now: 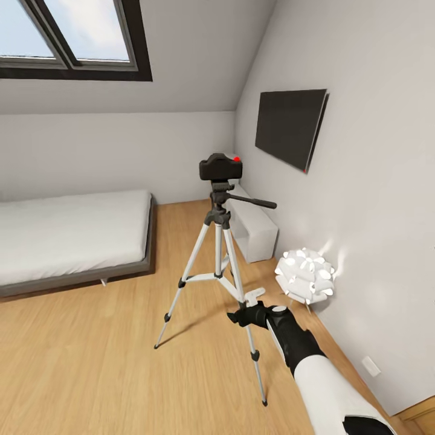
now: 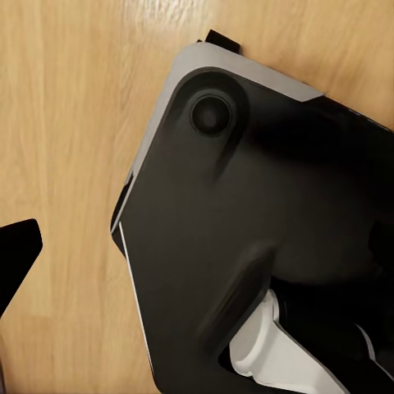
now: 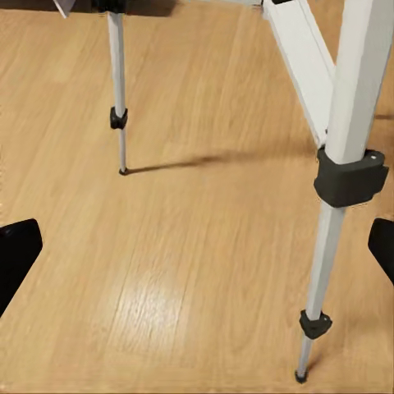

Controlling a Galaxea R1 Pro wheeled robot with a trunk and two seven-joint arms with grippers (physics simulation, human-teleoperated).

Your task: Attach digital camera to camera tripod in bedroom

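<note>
At the far left, under the dark-framed skylight (image 1: 72, 36), the low grey bed (image 1: 72, 241) with its white mattress lies along the far wall of the bedroom. In the left wrist view the left gripper (image 2: 16, 254) shows as one black fingertip over the wood floor (image 2: 66, 123), beside the robot's own black and grey base (image 2: 246, 230); whether it is open or closed I cannot tell.

In the middle stands the camera tripod (image 1: 219, 266), its three legs spread on the floor. The digital camera (image 1: 221, 167), red dot on top, sits on the tripod's black head, with the pan handle (image 1: 254, 202) pointing right. From here it looks mounted, though the joint itself is too small to confirm.

Right of the near leg, the right gripper (image 1: 241, 316) hangs low beside the tripod; the right wrist view shows its two fingertips (image 3: 16, 258) set wide apart, holding nothing, with a tripod leg (image 3: 349, 164) between them. Further right are a white bench (image 1: 257, 226), a glowing lamp (image 1: 306, 275) and a wall-mounted screen (image 1: 290, 127).

I judge the attaching step essentially done. The next move calls for drawing the right arm away without knocking that leg.
</note>
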